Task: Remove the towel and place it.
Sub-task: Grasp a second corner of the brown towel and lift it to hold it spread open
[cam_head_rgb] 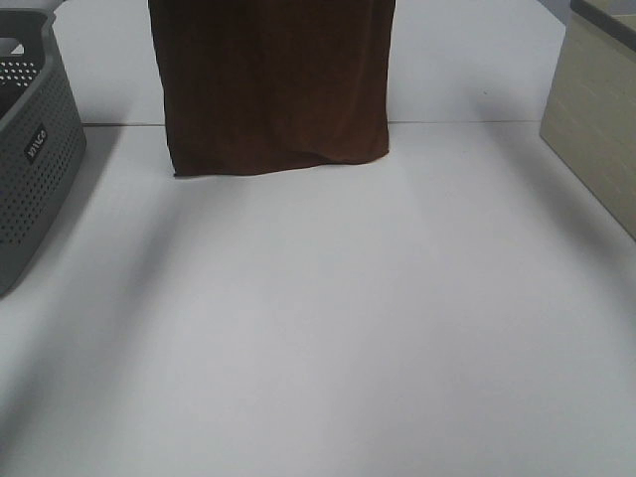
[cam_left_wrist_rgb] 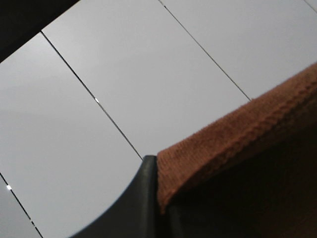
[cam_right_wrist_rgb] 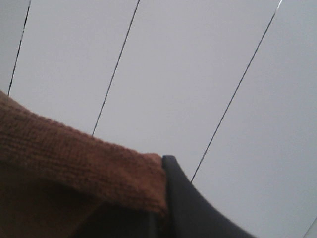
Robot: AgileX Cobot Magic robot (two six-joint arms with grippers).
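**Towel hanging from both end effectors over far tabletop**

Overhead view: the dark brown towel (cam_head_rgb: pixel 273 89) hangs as a flat sheet at the far middle of the white tabletop (cam_head_rgb: pixel 328 338). Its top runs out of frame. The lower hem sits low over the far part of the tabletop, with a small fold near its right corner. Cannot tell whether the hem touches the surface.

A grey perforated basket (cam_head_rgb: pixel 35 169) stands at the left edge and a beige box (cam_head_rgb: pixel 596 129) at the right edge. Both are well apart from the towel. Neither arm shows in this view.

Left wrist view: the left end effector (cam_left_wrist_rgb: pixel 154 166) is closed, with the ribbed edge of the towel pinched against one dark finger. The cloth falls away from the grip. White panels (cam_left_wrist_rgb: pixel 148 64) with thin dark seams fill the background.

Right wrist view: the right end effector (cam_right_wrist_rgb: pixel 166 171) is also closed tight on the towel edge. The hem bunches up against its dark finger, and the same kind of seamed white panels lie behind.
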